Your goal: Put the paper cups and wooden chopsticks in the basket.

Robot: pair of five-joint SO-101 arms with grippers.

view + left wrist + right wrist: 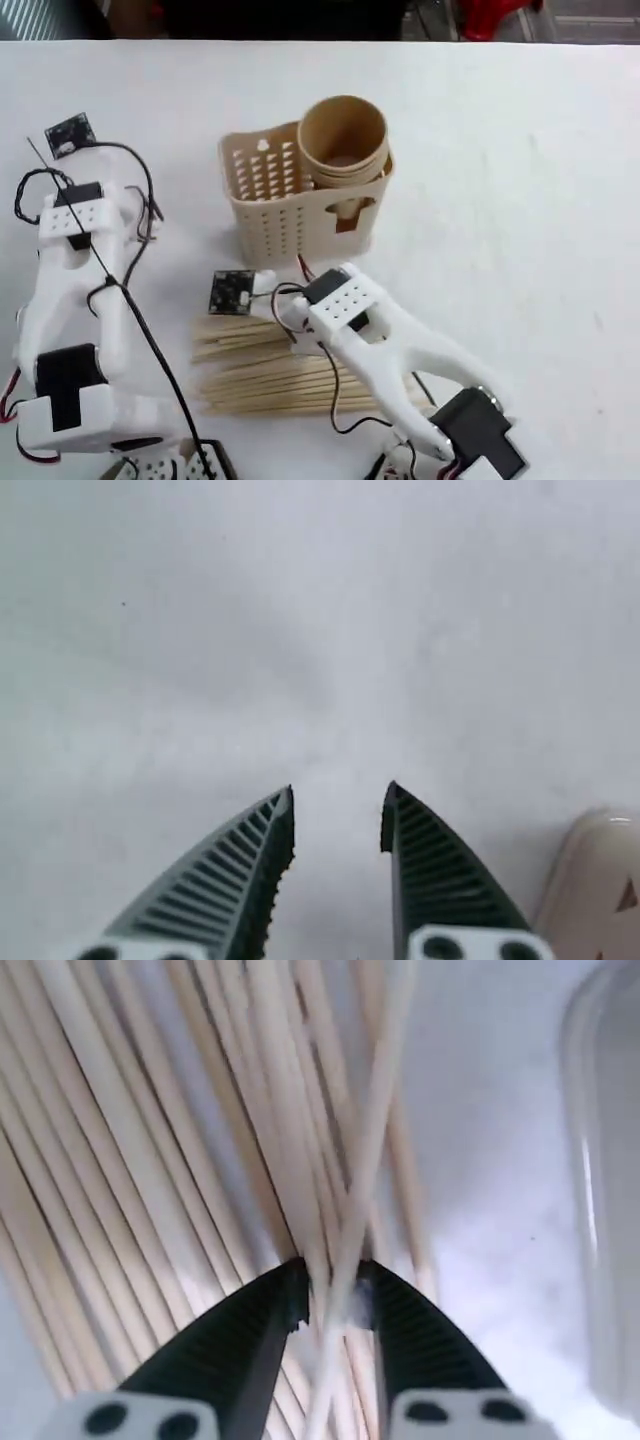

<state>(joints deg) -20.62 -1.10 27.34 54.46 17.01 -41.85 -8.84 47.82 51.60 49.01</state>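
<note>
**Right gripper pinches chopsticks below the basket**

The beige perforated plastic basket (290, 210) stands upright on the white table (520, 200), just toward 12 o'clock from centre in the high view. A stack of brown paper cups (343, 140) sits nested in its 3 o'clock end. At 6 o'clock from the basket, a loose pile of pale wooden chopsticks (245, 375) lies flat on the table. The right arm (350, 310) is over that pile, and the right gripper (332, 1290) has its jaws pressed onto a few crossed sticks. At 9 o'clock the left arm (75, 290) stands well apart. The left gripper (338, 815) hangs over bare table, jaws apart with nothing between them.
</note>
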